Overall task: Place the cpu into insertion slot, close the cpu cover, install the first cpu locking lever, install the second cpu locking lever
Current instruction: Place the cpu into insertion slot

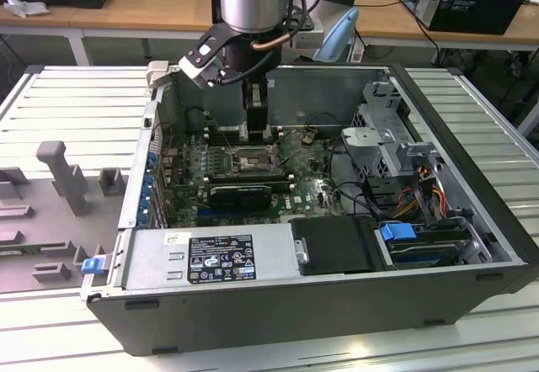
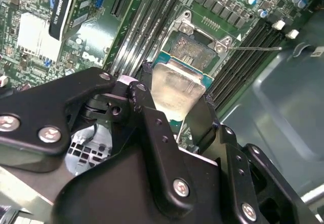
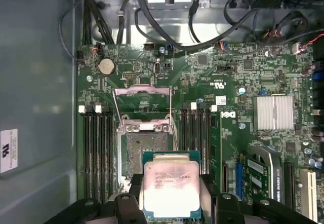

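1. The fingers (image 2: 152, 122) of the gripper (image 1: 256, 132) were closed partway, pinching the chip (image 3: 171, 183) by two opposite sides with its metal face up.
2. The chip hung partly over one edge of the socket (image 3: 147, 145) and was not seated.
3. The cover (image 3: 142, 89) stood flipped open beyond the socket, and a thin lever (image 2: 258, 47) stuck out unlatched.
4. Judged progress: the first step was under way, with the seating, the cover and both levers left.
5. All of this sat inside an open computer case (image 1: 320, 305), towards its far wall.

Behind the pincer (image 1: 257, 135), wooden desks (image 1: 160, 6) line the room's far side. One, behind it towards the exterior view's right, bears a black box (image 1: 459, 0). A ribbed grey table (image 1: 80, 107) spreads below and around the pincer, with grey blocks (image 1: 59, 170) off towards the exterior view's left.
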`<state>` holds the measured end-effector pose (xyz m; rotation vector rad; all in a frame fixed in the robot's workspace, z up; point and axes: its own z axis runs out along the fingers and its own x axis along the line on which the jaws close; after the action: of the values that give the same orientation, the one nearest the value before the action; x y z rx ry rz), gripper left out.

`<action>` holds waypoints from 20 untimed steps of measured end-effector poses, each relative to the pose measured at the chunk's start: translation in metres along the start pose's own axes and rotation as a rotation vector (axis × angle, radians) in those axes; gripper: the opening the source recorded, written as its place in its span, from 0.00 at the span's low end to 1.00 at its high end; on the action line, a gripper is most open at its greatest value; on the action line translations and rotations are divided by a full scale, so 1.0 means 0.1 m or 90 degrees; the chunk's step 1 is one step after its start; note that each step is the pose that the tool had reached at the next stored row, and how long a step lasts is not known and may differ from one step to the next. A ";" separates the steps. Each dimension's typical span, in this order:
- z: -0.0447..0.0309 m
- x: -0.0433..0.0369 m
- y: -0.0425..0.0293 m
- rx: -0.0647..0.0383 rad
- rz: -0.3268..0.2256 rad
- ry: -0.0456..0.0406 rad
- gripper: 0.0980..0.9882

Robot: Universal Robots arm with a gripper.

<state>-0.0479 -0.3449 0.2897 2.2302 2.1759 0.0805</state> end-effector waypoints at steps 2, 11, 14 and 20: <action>0.071 0.004 -0.004 0.000 -0.010 0.0005 0.48; 0.278 0.040 -0.017 0.000 -0.019 0.0010 0.48; 0.364 0.073 -0.022 0.000 -0.019 0.0011 0.48; 0.534 0.140 -0.033 0.000 -0.019 0.0010 0.48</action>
<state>-0.0480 -0.3298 0.2365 2.1986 2.2089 0.0810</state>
